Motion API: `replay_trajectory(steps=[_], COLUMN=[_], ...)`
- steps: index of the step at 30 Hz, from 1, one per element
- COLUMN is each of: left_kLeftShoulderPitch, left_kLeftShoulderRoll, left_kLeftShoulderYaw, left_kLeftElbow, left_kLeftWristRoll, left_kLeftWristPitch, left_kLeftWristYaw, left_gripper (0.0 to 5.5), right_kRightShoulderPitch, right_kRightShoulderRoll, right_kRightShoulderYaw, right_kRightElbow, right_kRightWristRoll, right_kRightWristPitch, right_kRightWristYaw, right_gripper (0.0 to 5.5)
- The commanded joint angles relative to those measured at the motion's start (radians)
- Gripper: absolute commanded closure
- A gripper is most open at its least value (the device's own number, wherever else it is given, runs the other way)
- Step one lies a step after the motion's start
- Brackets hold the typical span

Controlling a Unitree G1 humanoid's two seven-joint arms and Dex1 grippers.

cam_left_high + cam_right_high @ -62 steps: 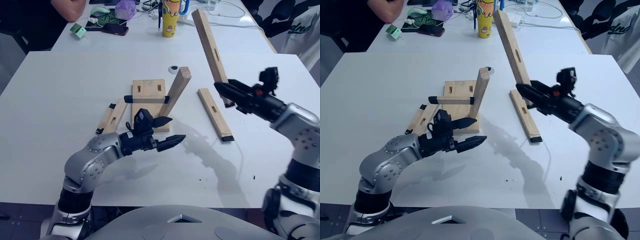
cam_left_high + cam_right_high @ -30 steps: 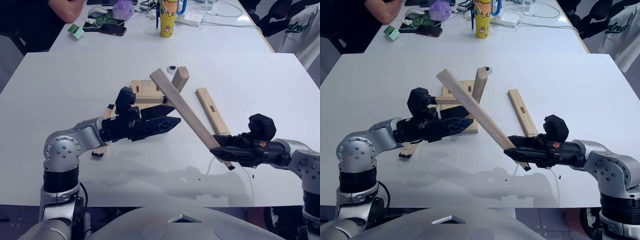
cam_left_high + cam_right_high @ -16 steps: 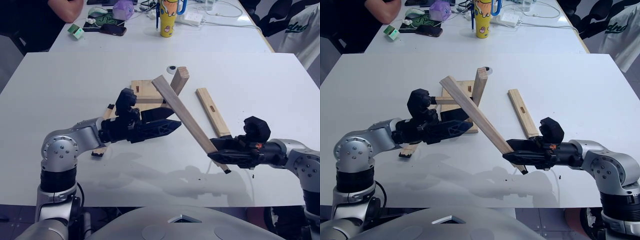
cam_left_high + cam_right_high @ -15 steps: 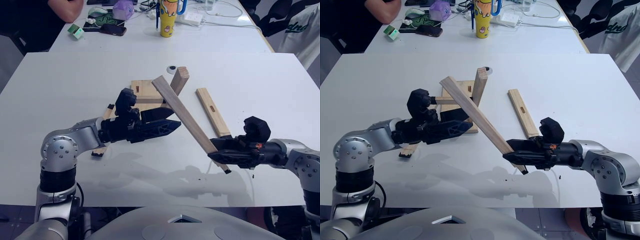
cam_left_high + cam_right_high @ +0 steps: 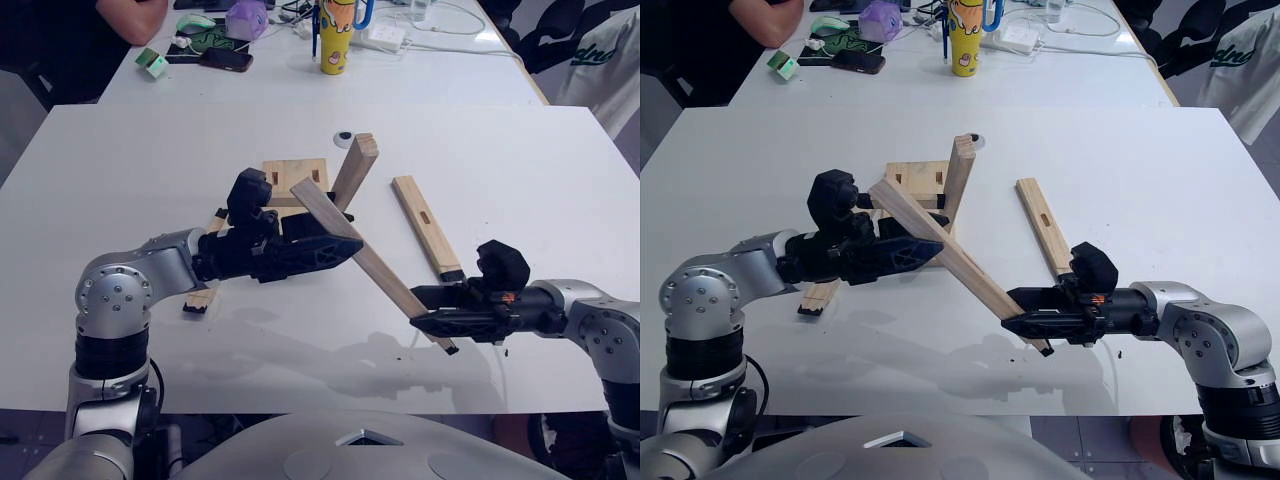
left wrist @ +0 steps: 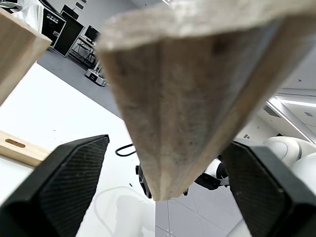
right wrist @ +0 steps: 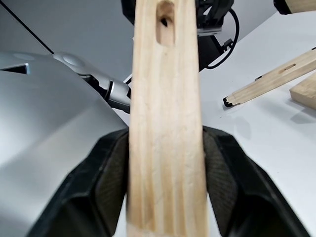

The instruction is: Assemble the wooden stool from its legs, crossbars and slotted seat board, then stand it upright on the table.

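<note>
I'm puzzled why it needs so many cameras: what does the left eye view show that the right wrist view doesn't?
Left eye view: the white table, a yellow cup beyond it, a loose leg lying flat. Right wrist view: an oval slot up close. Both: the held leg, clamped in the right gripper, left gripper open around its far end.

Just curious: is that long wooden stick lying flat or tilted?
Tilted. The stick slopes from the right jaws well above the table up between the open left jaws.
</note>
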Motion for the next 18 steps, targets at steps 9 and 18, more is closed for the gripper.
replay_trajectory(steps=[9,18], left_kLeftShoulderPitch=[-0.013,-0.009], left_kLeftShoulderRoll=[0.034,0.043], left_kLeftShoulderYaw=[-0.017,-0.015], left_kLeftElbow=[0.005,0.019], left_kLeftWristRoll=[0.015,0.058], left_kLeftWristPitch=[0.003,-0.017], left_kLeftWristYaw=[-0.018,-0.032], left_gripper=[3.29,3.41], right_kRightShoulderPitch=[-0.008,-0.027], right_kRightShoulderRoll=[-0.022,-0.013], right_kRightShoulderYaw=[0.005,0.020], right_kRightElbow=[-0.005,0.023], right_kRightWristRoll=[-0.016,-0.030], right_kRightWristPitch=[-0.023,0.003], right_kRightWristYaw=[0.025,-0.025], right_gripper=[3.42,3.42])
